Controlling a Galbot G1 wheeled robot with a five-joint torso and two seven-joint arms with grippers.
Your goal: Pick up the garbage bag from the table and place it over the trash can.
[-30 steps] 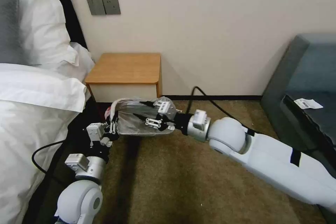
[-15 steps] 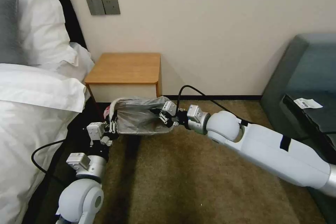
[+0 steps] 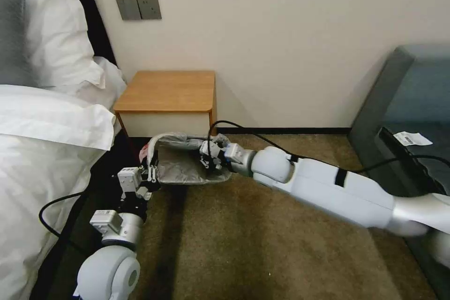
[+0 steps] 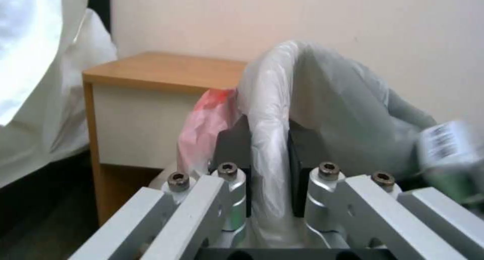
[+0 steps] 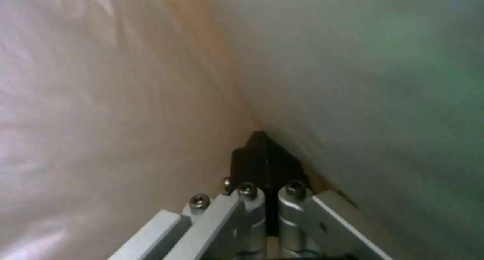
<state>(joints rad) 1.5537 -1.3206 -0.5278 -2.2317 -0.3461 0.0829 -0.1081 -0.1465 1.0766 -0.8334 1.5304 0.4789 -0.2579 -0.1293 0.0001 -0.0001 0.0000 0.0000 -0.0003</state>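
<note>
The garbage bag point(image 3: 185, 166), grey and crinkly, lies spread over the mouth of the trash can point(image 3: 194, 182), which stands on the carpet in front of the table point(image 3: 168, 91). My left gripper point(image 3: 151, 168) is shut on the bag-covered left rim. In the left wrist view its pads point(image 4: 234, 150) clamp the white film point(image 4: 267, 139), and the bag's pink band point(image 4: 211, 116) bunches beside them. My right gripper point(image 3: 208, 154) is down inside the bag. Its black pads point(image 5: 262, 154) are pressed together in a fold of the bag point(image 5: 126, 101).
A bed with white pillows point(image 3: 47, 117) stands close on the left. A dark grey sofa point(image 3: 408, 117) is at the right. The wall point(image 3: 281, 33) runs behind the table. Black cables loop from both arms over the brown carpet point(image 3: 243, 243).
My right arm has moved down, carrying its gripper leftward into the bag. The bag has sunk from a puffed-up shape to a flatter one. The left gripper held its place.
</note>
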